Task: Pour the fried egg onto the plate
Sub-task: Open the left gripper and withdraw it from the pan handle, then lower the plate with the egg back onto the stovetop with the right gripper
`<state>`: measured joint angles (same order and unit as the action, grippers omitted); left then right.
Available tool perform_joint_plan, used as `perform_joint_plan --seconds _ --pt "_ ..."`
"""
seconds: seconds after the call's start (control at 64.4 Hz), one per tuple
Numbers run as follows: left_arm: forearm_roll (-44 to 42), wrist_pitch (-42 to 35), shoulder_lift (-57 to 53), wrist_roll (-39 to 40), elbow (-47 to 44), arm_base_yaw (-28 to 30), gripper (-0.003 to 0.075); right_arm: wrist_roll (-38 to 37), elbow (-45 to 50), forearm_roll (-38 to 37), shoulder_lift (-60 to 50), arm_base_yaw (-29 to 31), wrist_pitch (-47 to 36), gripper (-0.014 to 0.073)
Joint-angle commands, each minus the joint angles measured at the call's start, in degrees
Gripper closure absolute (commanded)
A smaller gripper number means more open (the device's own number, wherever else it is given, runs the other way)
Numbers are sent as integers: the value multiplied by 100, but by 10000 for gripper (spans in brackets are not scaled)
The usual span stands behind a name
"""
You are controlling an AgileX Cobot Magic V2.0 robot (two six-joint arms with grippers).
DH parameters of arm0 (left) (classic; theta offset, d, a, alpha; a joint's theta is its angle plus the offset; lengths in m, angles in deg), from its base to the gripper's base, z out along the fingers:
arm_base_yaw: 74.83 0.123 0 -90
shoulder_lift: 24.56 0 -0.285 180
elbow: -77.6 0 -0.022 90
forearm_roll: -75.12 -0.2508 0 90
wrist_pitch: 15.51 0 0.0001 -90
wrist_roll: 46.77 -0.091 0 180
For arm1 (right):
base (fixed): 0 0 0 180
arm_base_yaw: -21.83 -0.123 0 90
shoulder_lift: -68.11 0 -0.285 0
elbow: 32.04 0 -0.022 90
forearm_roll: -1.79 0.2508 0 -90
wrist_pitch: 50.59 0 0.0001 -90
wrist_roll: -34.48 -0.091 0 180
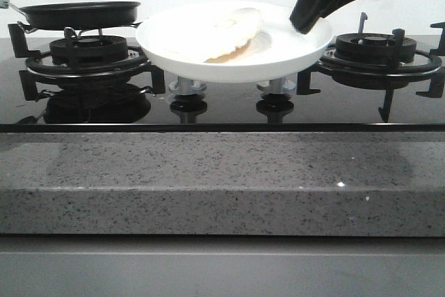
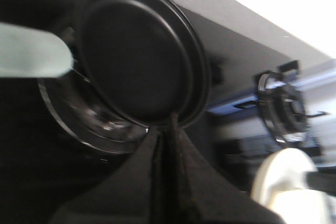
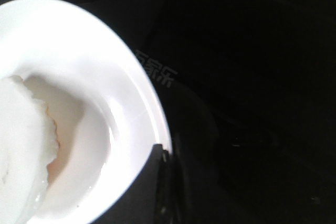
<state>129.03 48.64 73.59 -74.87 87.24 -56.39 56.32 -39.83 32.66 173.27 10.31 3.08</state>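
Observation:
The fried egg (image 1: 224, 33) lies as a pale cream disc on the left half of the white plate (image 1: 292, 48), with an orange tinge at its lower edge. The plate hangs above the stove's middle. My right gripper (image 1: 307, 24) is shut on its right rim. In the right wrist view the fingers (image 3: 157, 182) pinch the plate (image 3: 105, 66) beside the egg (image 3: 21, 129). My left gripper (image 2: 168, 124) is shut with nothing between its fingers, just off the rim of the empty black pan (image 2: 136, 61). It is out of the front view.
The pan (image 1: 80, 13) rests on the left burner (image 1: 87, 52), its pale handle (image 2: 31, 56) pointing away to the left. A bare right burner (image 1: 375, 50) stands past the plate. Two stove knobs (image 1: 188, 90) sit under the plate. A grey stone counter edge (image 1: 222, 179) runs along the front.

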Motion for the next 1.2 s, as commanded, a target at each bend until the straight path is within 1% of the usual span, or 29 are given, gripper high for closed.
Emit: perform_joint_plan --seconds 0.0,0.109,0.171,0.295,0.451,0.792,1.041,1.181 --pt "-520 -555 -770 10 84 -188 740 19 -138 288 -320 21 -174 661" --pt "-1504 -1186 -1494 195 -262 -513 740 19 -138 288 -320 21 -174 661" --pt "-1832 -1543 -1850 222 -592 -720 740 19 -138 288 -320 21 -174 661" --pt "-2267 -2301 -2580 222 -1361 -1090 740 19 -138 288 -320 21 -174 661" --pt "-2825 -2910 -3485 222 -2343 -1410 740 19 -138 288 -320 21 -174 661" --pt "-3009 -3974 -5618 222 -4363 -1478 740 19 -138 288 -320 21 -174 661" --pt "-3009 -4002 -7042 212 -5304 -1478 740 19 -138 288 -320 21 -174 661" --pt "-2998 -4002 -7600 212 -5619 -1478 740 19 -138 288 -320 21 -174 661"
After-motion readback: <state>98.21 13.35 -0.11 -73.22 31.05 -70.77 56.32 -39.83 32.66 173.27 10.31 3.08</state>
